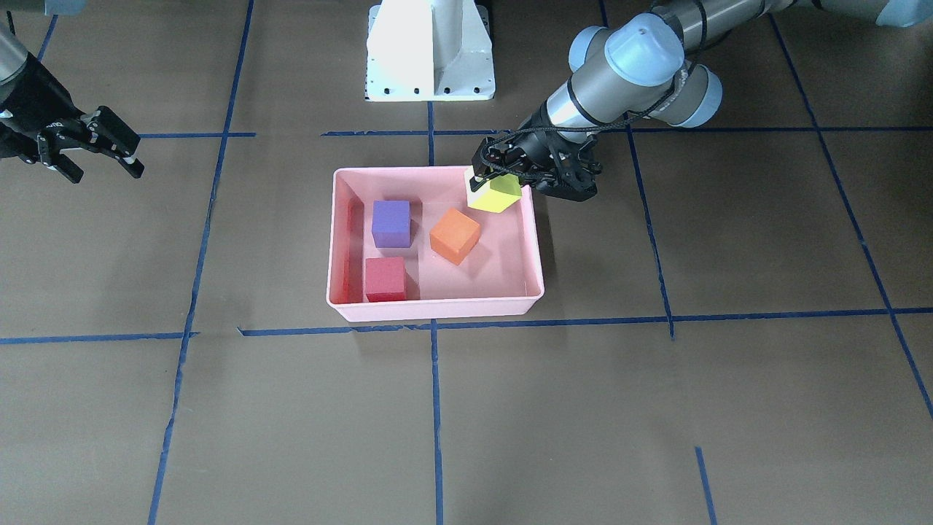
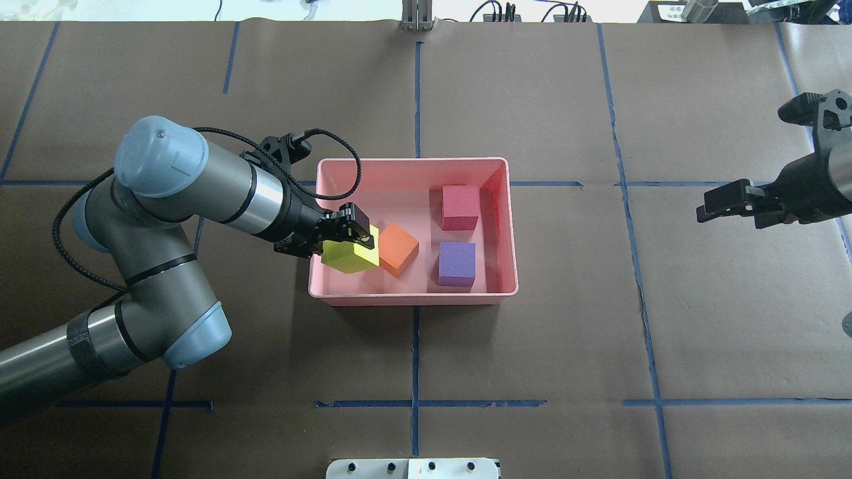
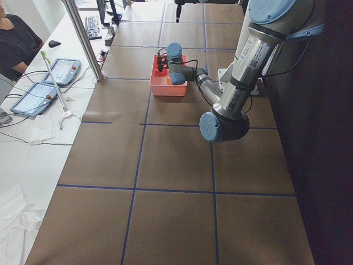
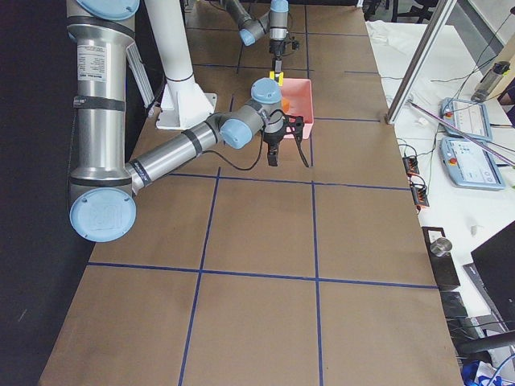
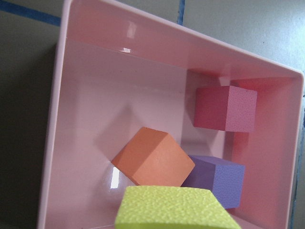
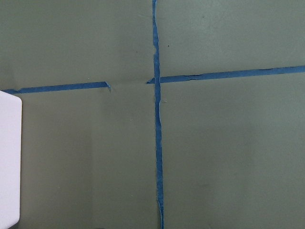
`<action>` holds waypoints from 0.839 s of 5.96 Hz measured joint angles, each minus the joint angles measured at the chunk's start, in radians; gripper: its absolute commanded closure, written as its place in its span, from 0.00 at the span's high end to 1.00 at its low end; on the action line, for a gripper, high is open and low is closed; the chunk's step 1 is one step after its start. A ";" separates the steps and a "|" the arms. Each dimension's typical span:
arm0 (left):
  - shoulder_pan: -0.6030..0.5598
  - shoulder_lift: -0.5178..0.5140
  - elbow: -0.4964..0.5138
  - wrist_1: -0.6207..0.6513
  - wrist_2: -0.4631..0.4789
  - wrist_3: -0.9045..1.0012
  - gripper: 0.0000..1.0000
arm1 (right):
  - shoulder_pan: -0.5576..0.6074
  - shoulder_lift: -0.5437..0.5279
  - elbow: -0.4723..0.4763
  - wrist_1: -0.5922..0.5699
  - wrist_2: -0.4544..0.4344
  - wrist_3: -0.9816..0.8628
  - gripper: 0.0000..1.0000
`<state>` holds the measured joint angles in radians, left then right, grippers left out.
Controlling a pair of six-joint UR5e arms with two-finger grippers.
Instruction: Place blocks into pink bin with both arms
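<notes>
The pink bin (image 1: 437, 310) (image 2: 413, 297) sits mid-table. The purple cube (image 1: 391, 222) (image 2: 456, 263), the red-pink cube (image 1: 385, 278) (image 2: 460, 207) and the orange cube (image 1: 455, 235) (image 2: 398, 249) rest inside it. My left gripper (image 1: 496, 179) (image 2: 353, 236) is opening to release the yellow-green cube (image 1: 496, 194) (image 2: 347, 256) above the bin's corner, next to the orange cube. The left wrist view shows this cube (image 5: 176, 209) over the bin floor. My right gripper (image 1: 106, 171) (image 2: 712, 206) is open and empty, far from the bin.
The white pedestal base (image 1: 430, 51) (image 2: 413, 468) stands at the robot's edge of the table. Blue tape lines (image 6: 157, 143) cross the brown table cover. An operator's desk with tablets (image 3: 33, 96) lies beyond the far edge.
</notes>
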<state>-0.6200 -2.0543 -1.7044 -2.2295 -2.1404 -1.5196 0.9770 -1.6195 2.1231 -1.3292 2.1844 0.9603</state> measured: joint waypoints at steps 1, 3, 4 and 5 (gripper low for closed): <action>0.005 0.020 -0.016 -0.002 0.005 0.001 1.00 | 0.001 0.000 -0.002 0.000 -0.001 0.000 1.00; -0.005 0.039 -0.066 -0.001 0.006 0.000 1.00 | 0.038 -0.005 -0.008 -0.003 0.013 -0.005 1.00; -0.042 0.072 -0.115 -0.001 0.004 0.000 1.00 | 0.065 -0.012 -0.020 -0.008 0.020 -0.017 1.00; -0.099 0.136 -0.172 -0.001 -0.001 0.010 1.00 | 0.096 -0.031 -0.034 -0.011 0.029 -0.056 1.00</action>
<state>-0.7186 -1.9188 -1.8763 -2.2304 -2.1413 -1.5099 1.0727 -1.6507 2.0890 -1.3405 2.2134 0.9042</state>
